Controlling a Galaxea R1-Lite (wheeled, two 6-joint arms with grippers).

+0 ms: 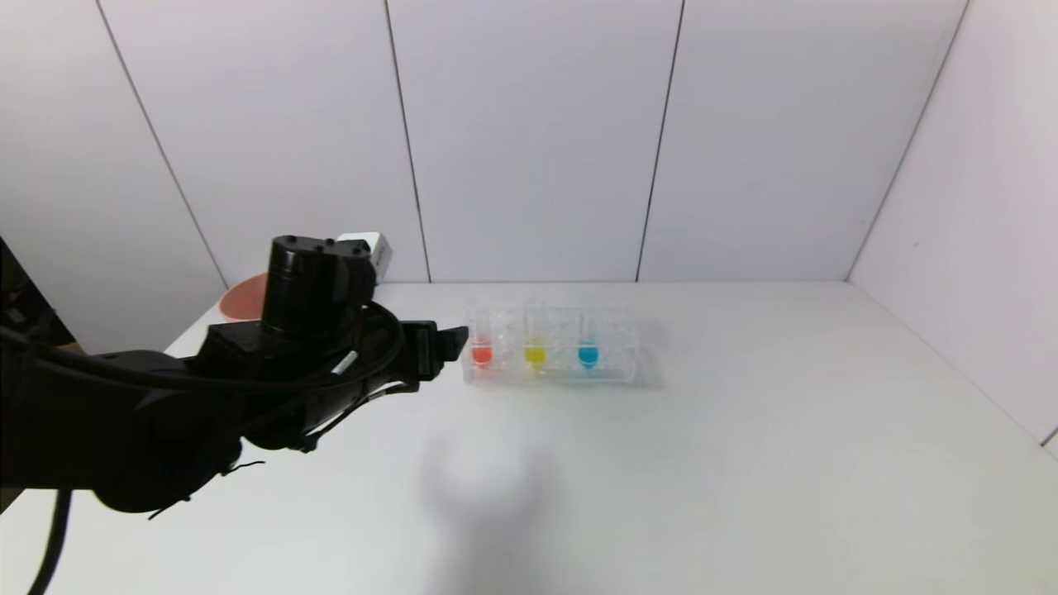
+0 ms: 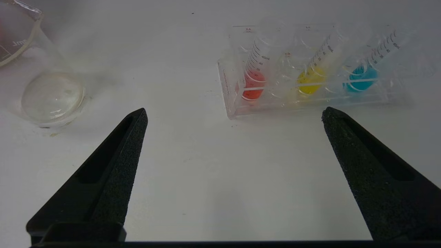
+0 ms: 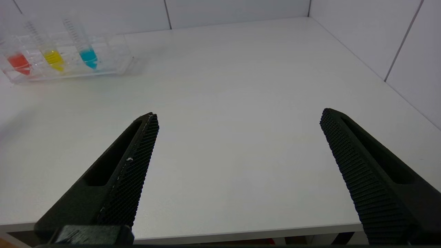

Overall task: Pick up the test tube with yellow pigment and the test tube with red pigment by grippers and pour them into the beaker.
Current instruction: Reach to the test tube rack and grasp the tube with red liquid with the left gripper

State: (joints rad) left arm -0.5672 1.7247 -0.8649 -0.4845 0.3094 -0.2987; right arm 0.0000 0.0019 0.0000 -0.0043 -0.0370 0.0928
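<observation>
- White table [image 1: 744, 463] enclosed by white panelled walls [image 1: 529, 140] at the far side and the right.
- Clear tube rack [image 1: 551, 345] stands at centre, toward the far side. It holds, from left to right, the test tube with red pigment [image 1: 481, 354], the test tube with yellow pigment [image 1: 535, 354] and a blue-liquid tube [image 1: 588, 354].
- Left gripper [image 2: 234, 113] hovers just left of the rack; fingers spread wide, nothing between them.
- Beaker [image 2: 51, 98] appears only in the left wrist view, partly cut off at the frame edge. In the head view the left arm hides it.
- Pink bowl [image 1: 245, 297] is mostly hidden behind the left arm.
- Right gripper [image 3: 237, 115] is outside the head view. Its own camera shows the fingers wide apart over the near table edge, well apart from the rack.
</observation>
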